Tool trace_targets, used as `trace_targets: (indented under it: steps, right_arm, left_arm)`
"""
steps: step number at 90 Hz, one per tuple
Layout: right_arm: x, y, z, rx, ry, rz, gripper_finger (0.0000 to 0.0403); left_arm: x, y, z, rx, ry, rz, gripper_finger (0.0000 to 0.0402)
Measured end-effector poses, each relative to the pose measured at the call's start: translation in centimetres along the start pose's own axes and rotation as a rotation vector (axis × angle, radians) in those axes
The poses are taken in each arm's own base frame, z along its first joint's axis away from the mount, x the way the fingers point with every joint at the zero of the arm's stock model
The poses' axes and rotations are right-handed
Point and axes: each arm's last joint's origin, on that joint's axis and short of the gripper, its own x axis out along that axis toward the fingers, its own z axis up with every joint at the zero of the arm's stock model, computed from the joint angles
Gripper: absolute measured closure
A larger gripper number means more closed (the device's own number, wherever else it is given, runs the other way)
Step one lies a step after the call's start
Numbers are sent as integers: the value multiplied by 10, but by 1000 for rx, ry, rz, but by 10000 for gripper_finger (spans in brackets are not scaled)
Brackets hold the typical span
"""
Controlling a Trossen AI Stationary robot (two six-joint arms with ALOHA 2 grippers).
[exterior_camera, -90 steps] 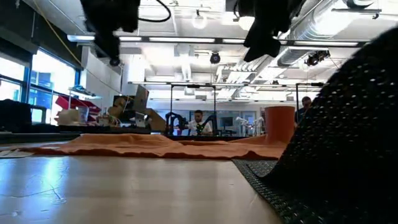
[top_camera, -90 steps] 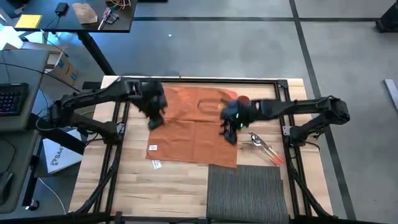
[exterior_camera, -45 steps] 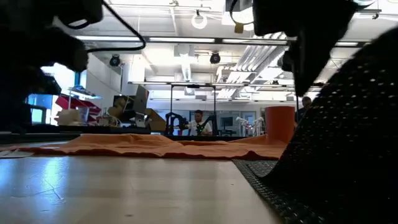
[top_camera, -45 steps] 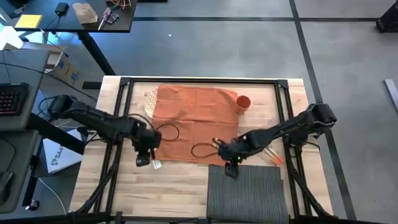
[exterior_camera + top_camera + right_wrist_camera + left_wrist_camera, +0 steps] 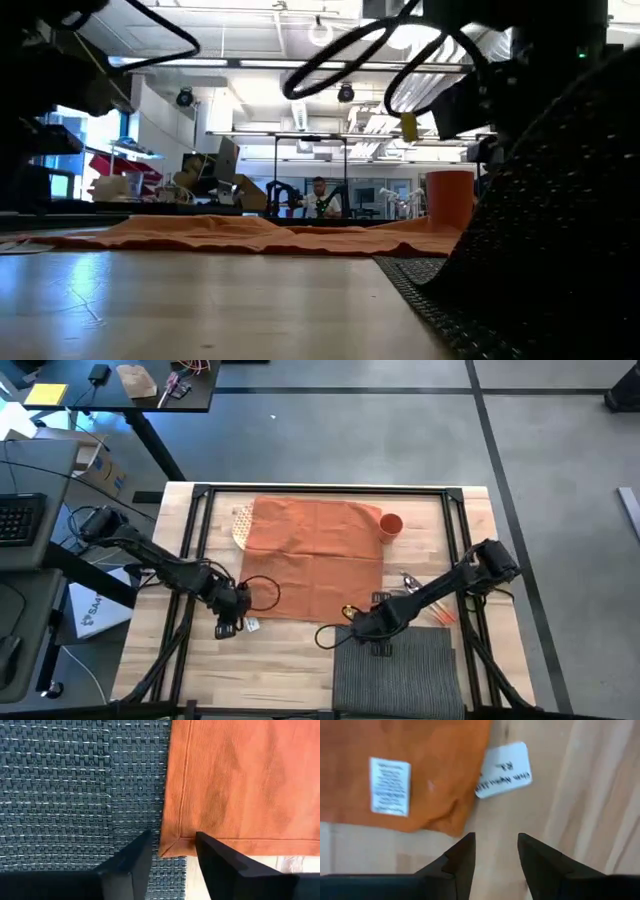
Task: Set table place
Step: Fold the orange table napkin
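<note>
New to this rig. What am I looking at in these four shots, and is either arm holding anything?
It is a two-armed robot at a wooden table. The overhead camera shows the whole table; the low camera looks across it at table height; two more cameras sit on the wrists, looking past each arm's own fingers.

On the table lie a large orange cloth, a dark grey woven placemat at the near edge, an orange cup and some cutlery. A patterned plate peeks from under the cloth.

The left gripper is open over the cloth's corner, by its white labels. The right gripper is open over another corner, which overlaps the placemat. Neither holds anything.
</note>
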Motion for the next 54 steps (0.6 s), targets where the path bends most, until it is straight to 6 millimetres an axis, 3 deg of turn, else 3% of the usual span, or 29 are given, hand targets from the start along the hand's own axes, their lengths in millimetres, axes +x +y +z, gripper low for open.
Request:
trace_targets:
  steps: [24,54]
  right_arm:
    - [1,-10,4,28,27,43,393]
    - [-33,-12,-4,47,8,168,403]
  left_arm:
    - [1,-7,-6,-65,-100,110,283]
    - [4,-4,-3,41,-156,210,241]
